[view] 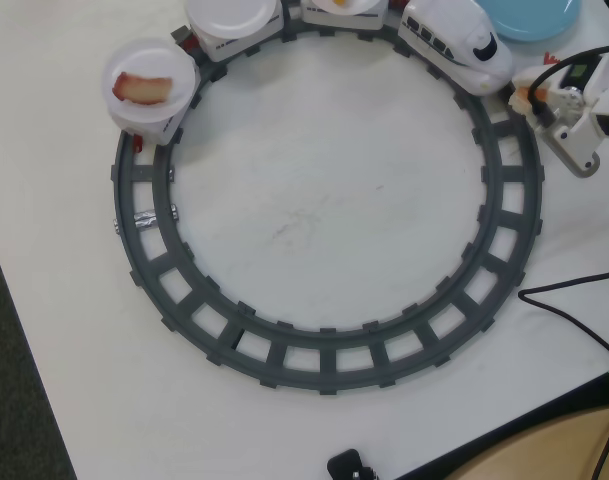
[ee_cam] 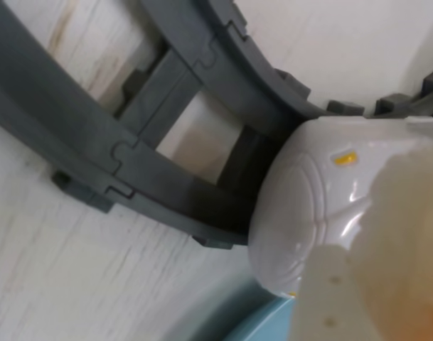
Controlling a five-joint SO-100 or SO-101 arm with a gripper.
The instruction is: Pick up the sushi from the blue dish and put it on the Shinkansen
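While one Shinkansen (view: 456,42) sat on the grey track (view: 324,358) pulling three plate-topped cars, one blue dish (view: 529,18) lay cut off by the overhead view's top edge. One sushi (view: 525,93) was pinched in the gripper (view: 529,95) just beside the train's nose. Open table filled the ring.

The grey ring track (view: 324,355) looks like moulded plastic — matt, with smooth jointed rails in the wrist view. On it, the Shinkansen (view: 454,40) is glossy white plastic, its rounded nose (ee_cam: 301,213) catching highlights. Just beyond the train, the blue dish (view: 529,18) has a smooth plastic sheen. The table (view: 324,200) under the track is matt white — faintly streaked and scuffed.
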